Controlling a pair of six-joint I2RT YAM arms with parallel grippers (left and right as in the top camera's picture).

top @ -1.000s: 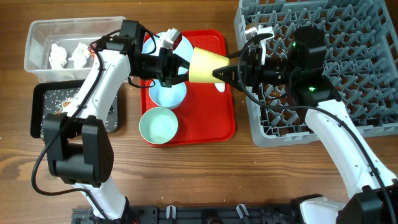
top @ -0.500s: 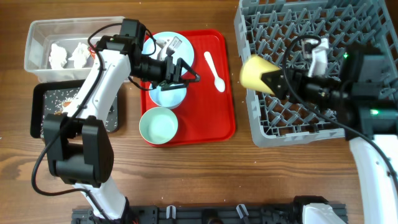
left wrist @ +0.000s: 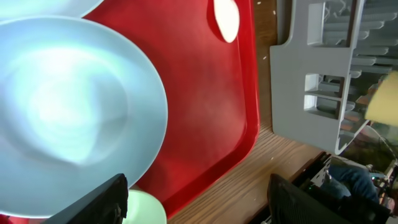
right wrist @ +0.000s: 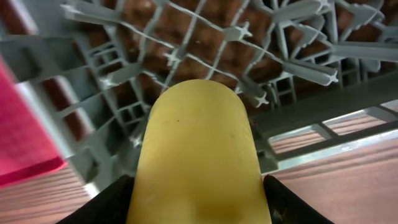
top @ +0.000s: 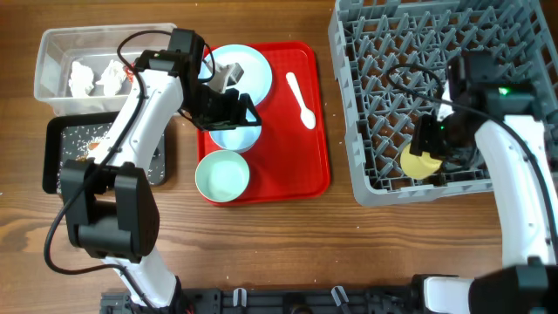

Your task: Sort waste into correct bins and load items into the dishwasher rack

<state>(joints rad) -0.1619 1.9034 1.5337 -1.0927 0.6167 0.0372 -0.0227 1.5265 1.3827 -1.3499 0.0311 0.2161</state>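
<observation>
Nearest on the red serving tray (top: 296, 161) sits the mint-green bowl (top: 222, 174), upright and empty. Across the gap, the right gripper (top: 427, 148) is clamped on the small yellow cup (top: 417, 165), holding it low inside the grey dishwasher rack (top: 366, 187), close to its near wall; whether the cup touches the grid cannot be told. Over to the left, the black tray (top: 52, 157) carries scattered white rice (top: 96, 135). Mid-tray, the light blue bowl (top: 232, 133) lies under the left gripper (top: 244, 109), whose fingers (left wrist: 99, 199) stand wide apart, gripping nothing. The white plastic spoon (top: 301, 98) lies loose beside it. Further back, the pale blue plate (top: 248, 68) rests on the red tray's far end. Furthest left, the clear tub (top: 44, 61) holds crumpled white tissues (top: 87, 77).
</observation>
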